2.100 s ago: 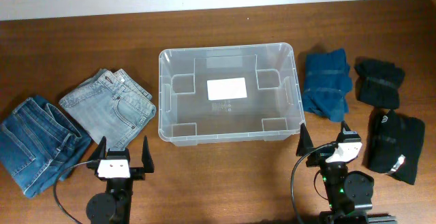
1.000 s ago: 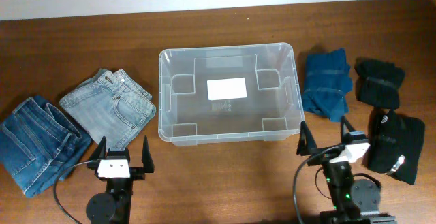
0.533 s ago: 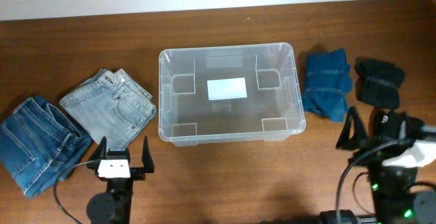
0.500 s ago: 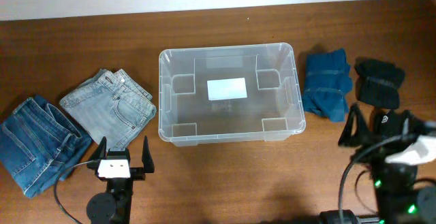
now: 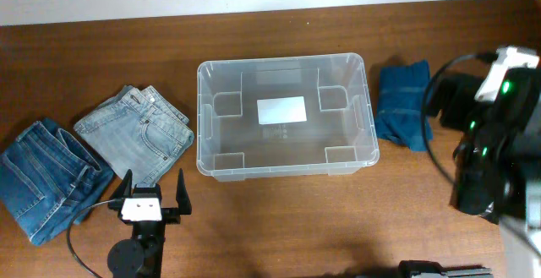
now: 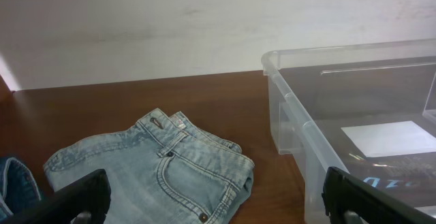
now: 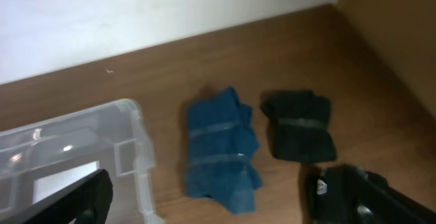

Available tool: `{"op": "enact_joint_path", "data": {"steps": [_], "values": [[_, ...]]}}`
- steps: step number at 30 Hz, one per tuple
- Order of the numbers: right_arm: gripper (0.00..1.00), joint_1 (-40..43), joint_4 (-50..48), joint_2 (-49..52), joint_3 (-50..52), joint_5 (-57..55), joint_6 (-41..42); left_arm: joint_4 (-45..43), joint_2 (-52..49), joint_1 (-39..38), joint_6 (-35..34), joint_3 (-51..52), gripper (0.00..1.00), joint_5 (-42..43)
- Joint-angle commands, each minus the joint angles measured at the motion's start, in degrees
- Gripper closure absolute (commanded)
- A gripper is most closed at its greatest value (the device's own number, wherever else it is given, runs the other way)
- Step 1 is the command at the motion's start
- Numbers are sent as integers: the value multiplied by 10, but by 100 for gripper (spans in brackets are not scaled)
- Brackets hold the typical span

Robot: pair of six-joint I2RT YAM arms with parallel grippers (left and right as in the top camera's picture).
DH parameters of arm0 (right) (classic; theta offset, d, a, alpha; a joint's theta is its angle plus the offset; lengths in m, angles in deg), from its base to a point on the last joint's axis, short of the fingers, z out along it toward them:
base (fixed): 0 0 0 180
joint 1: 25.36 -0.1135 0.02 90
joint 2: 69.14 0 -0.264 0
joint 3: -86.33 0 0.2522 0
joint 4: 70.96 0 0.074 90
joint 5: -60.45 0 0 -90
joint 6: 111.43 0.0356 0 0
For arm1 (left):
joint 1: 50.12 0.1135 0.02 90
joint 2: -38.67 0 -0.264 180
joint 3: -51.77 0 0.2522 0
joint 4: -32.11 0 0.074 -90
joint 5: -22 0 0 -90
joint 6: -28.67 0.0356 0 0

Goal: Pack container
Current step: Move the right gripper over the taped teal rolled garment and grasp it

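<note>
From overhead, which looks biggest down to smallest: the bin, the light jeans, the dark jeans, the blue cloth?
1. Bin, clearly the largest.
2. Light jeans and dark jeans: folded to about the same spread, too close to rank.
3. Blue cloth, the smallest.

Overhead cam is fixed above, looking straight down on the whole table (image 5: 101, 58). Left wrist cam sits well above the tabletop, nearly level, facing the wall (image 6: 136, 26), close on the light jeans (image 6: 163, 176) and the container (image 6: 286, 98). Right wrist cam is high, tilted down on blue cloth (image 7: 221, 149) and black cloth (image 7: 300, 135). Wrist views share only the container, opp. ends.
</note>
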Motion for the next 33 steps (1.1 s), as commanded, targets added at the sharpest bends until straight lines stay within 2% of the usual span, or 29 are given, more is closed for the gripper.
{"op": "enact_joint_path", "data": {"steps": [1,4,11,19,30,33], "values": [[2,65,12,47,-47,96,-28,0,4,2,5,5,1,0],[2,118,13,94,-52,171,-45,0,4,2,5,5,1,0],[2,188,12,179,-51,192,-57,0,4,2,5,5,0,0],[2,189,-57,248,-51,191,-100,0,4,2,5,5,1,0],[2,188,-76,424,-51,233,-108,0,4,2,5,5,1,0],[0,188,-87,475,-51,286,-109,0,4,2,5,5,1,0]]}}
